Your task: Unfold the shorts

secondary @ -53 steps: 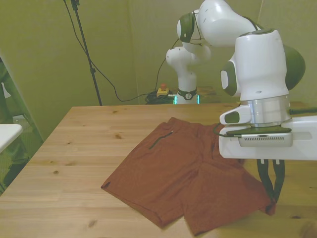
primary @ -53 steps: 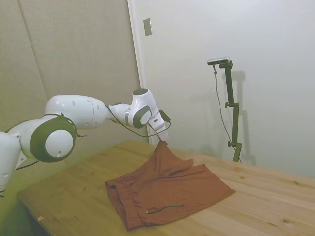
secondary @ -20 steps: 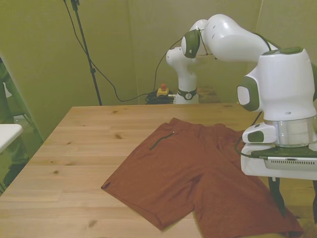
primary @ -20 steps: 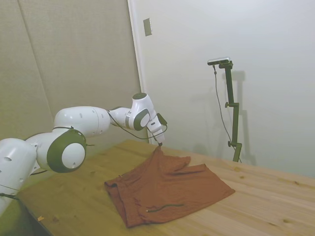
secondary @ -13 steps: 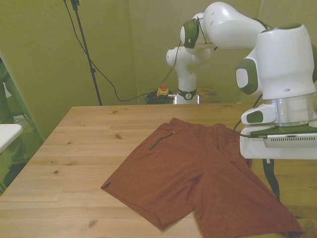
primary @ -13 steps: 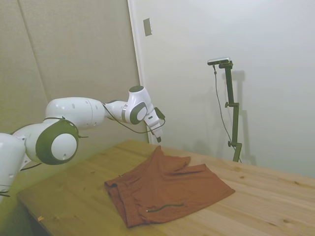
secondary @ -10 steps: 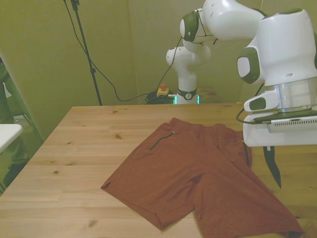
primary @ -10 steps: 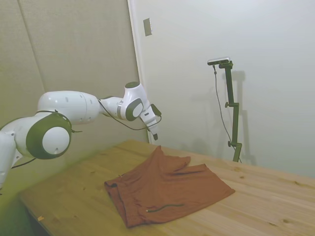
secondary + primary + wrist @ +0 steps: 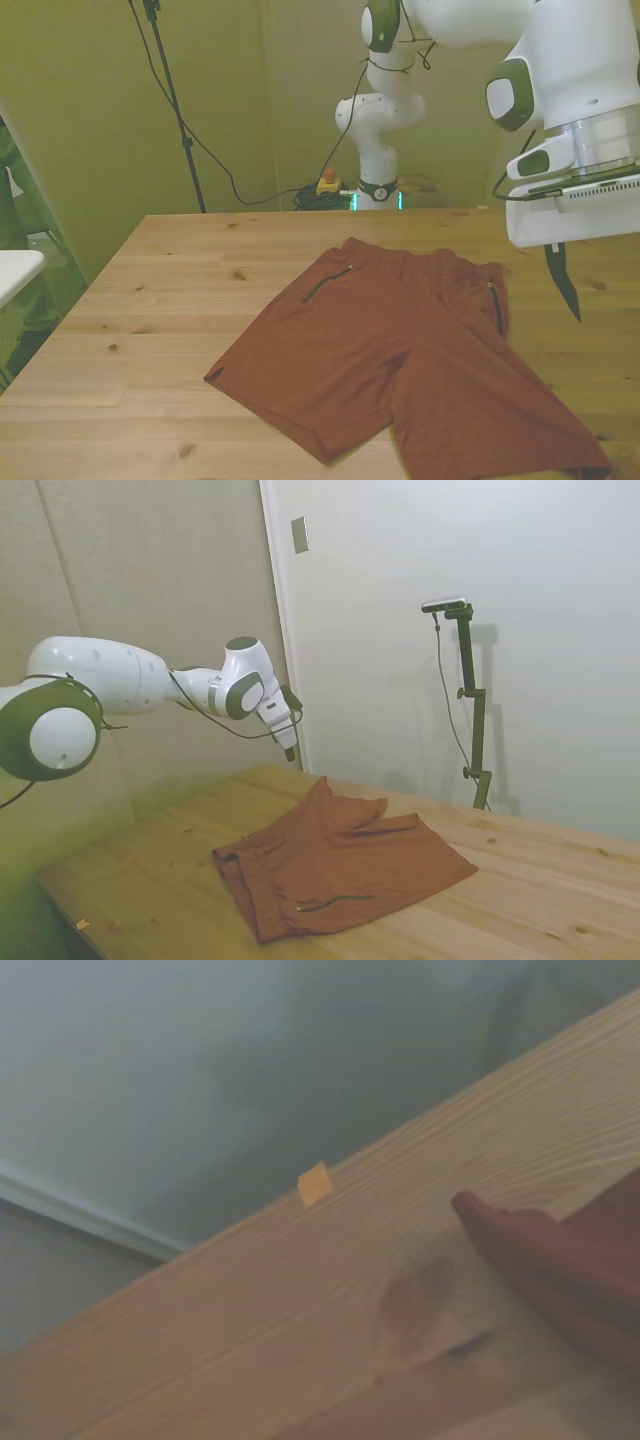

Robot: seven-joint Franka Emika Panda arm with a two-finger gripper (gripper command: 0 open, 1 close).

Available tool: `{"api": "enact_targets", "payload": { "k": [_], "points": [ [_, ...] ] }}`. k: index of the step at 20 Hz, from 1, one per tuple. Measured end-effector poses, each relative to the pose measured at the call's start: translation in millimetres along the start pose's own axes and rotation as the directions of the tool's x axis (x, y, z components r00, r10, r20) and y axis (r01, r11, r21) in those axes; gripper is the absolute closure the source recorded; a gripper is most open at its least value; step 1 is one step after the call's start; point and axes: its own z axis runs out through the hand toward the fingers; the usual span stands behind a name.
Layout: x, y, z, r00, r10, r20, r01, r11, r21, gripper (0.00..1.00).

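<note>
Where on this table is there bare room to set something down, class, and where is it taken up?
Bare wood runs from the shorts out to the table's edge on the front view's left, and along the far edge behind the waistband. In the side view, the stretch right of the shorts is free too. The middle and the front view's near right corner are covered by cloth.

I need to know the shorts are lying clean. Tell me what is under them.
Only the wooden table shows around the shorts, which lie spread flat on it. Whatever sits directly beneath the fabric is covered. No bulge hints at anything there. The gripper hangs above, holding nothing.
</note>
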Motion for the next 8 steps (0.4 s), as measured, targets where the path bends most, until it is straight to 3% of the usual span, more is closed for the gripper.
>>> {"api": "enact_targets", "payload": {
  "k": [8],
  "points": [
    [-21.4, 46.4, -37.9, 1.0, 0.001, 0.017, -0.001, 1.0, -0.025, 0.0]
  ]
}}
